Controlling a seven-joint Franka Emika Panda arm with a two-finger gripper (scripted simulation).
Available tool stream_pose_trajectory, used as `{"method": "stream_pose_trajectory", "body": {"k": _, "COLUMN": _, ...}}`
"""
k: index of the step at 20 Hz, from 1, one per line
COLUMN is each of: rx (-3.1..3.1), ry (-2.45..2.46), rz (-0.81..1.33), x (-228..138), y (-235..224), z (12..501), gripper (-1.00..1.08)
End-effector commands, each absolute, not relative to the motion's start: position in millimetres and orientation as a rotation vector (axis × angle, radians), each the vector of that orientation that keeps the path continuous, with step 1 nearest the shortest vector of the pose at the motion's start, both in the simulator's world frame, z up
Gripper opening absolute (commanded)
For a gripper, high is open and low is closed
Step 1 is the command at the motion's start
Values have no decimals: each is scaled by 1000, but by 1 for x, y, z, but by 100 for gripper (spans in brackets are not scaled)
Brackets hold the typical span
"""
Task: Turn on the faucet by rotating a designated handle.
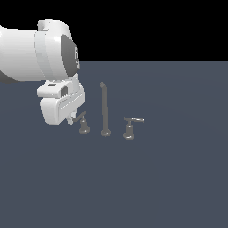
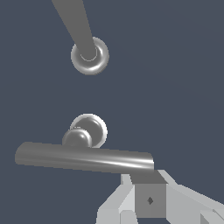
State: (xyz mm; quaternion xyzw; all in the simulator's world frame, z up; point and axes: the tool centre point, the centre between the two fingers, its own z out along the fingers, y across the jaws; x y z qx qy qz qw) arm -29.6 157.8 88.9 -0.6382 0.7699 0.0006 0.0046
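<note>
The faucet is a grey three-piece set with a tall thin spout in the middle. Its base ring shows in the wrist view. The handle is the small dull one on the exterior view's left, partly hidden behind the hand; its lever and post fill the wrist view. My gripper is low beside that lever. The fingers sit together, shut on nothing, with their tips against one end of the lever.
A second, slightly larger and lighter lever handle stands on the exterior view's right of the spout. All three pieces rest on a flat dark blue-grey floor. The bulky white arm fills the upper left.
</note>
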Motion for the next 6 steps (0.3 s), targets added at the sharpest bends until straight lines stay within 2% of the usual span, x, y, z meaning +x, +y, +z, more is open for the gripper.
{"method": "stream_pose_trajectory", "body": {"k": 1, "rx": -1981, "ry": 2433, "rz": 0, "x": -29, "y": 135, "z": 89, "gripper": -100}}
{"method": "stream_pose_trajectory", "body": {"k": 6, "rx": -1970, "ry": 2447, "rz": 0, "x": -31, "y": 107, "z": 89, "gripper": -100}}
